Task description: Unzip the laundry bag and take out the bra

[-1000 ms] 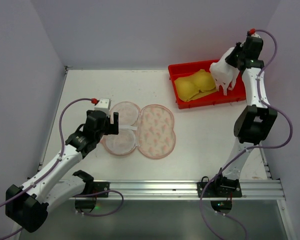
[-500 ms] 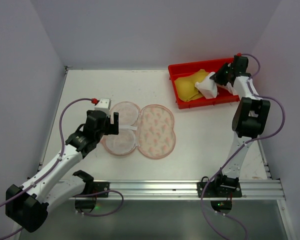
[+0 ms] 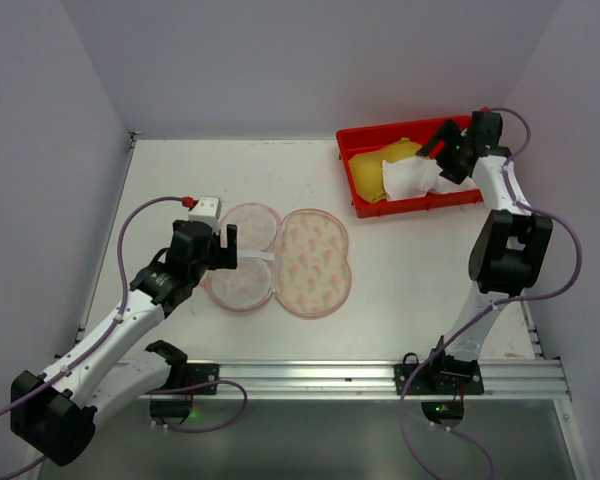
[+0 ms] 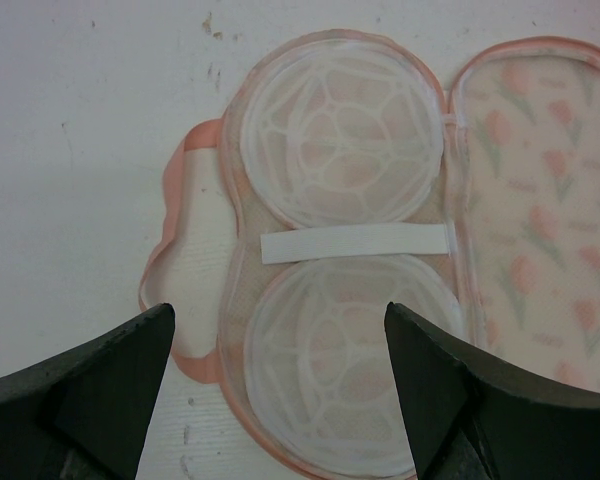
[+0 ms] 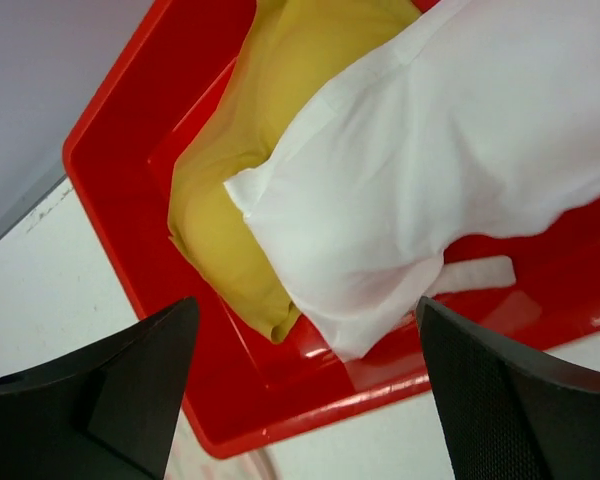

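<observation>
Both claws apart: L gripper (image 4: 280,335) over opened laundry bag (image 4: 540,200), R gripper (image 5: 308,320) above white bra (image 5: 460,150) in red tray (image 5: 110,160).

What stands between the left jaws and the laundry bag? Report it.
Nothing visible does. The left jaws stand open directly above the bag, which lies unzipped and spread flat.

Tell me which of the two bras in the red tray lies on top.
The white bra; it lies across the yellow bra and covers part of it.

Around white bra (image 3: 405,178); red tray (image 3: 412,207) walls
</observation>
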